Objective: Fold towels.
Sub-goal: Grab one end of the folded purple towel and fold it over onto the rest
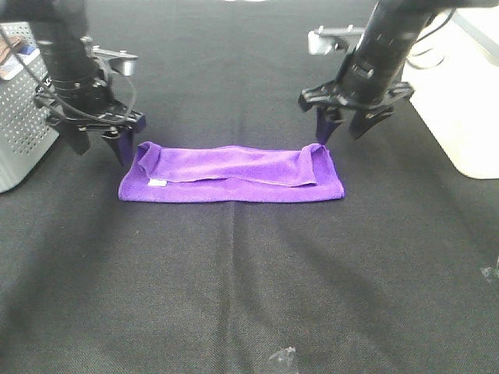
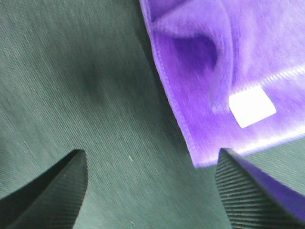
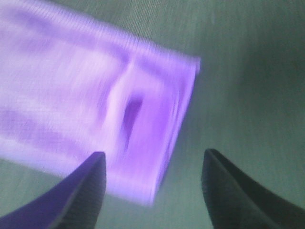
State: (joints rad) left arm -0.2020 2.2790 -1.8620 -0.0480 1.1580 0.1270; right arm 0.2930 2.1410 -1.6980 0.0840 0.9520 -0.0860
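Note:
A purple towel (image 1: pixel 231 173) lies folded lengthwise into a long strip on the black table (image 1: pixel 234 296), with a white label (image 1: pixel 157 182) near its left end. My left gripper (image 1: pixel 101 149) is open and empty just off the towel's left end. In the left wrist view the gripper (image 2: pixel 151 155) has its jaws spread, with the towel's corner (image 2: pixel 228 62) and label (image 2: pixel 251 107) beside one finger (image 2: pixel 252 195). My right gripper (image 1: pixel 341 132) is open and empty just behind the towel's right end. The right wrist view is blurred and shows the gripper (image 3: pixel 153 155) open over the towel's end (image 3: pixel 86 100).
A grey perforated box (image 1: pixel 19 109) stands at the left edge. A cream-white block (image 1: pixel 460 101) stands at the right. Small clear plastic bits lie at the front (image 1: pixel 282 360) and at the right edge (image 1: pixel 491 274).

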